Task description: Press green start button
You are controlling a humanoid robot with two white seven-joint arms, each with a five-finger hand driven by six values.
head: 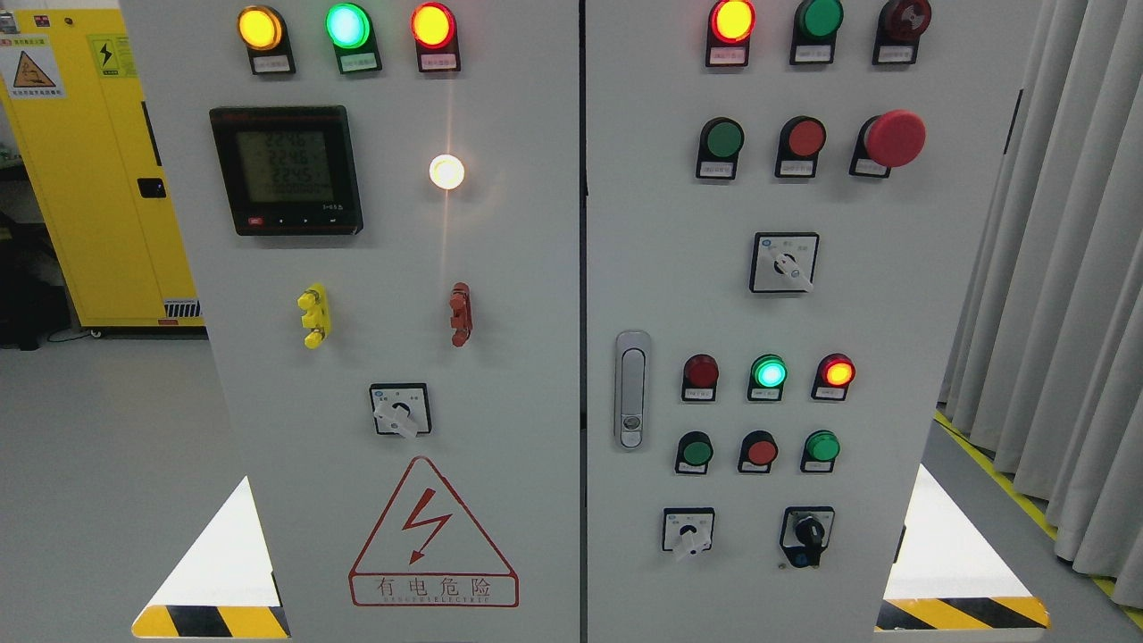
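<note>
Since neither hand is seen in the head view, their finger state cannot be told, nor can a bearing from hand to target or the nearer arm be judged. Several round green buttons sit on the right door; the likeliest start button is taken to be the glossy domed one at upper middle, beside a red button and left of the mushroom-shaped emergency stop.

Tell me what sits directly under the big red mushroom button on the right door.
Under the red mushroom button sits its small white label plate on the panel. The button's head covers part of its own label.
</note>
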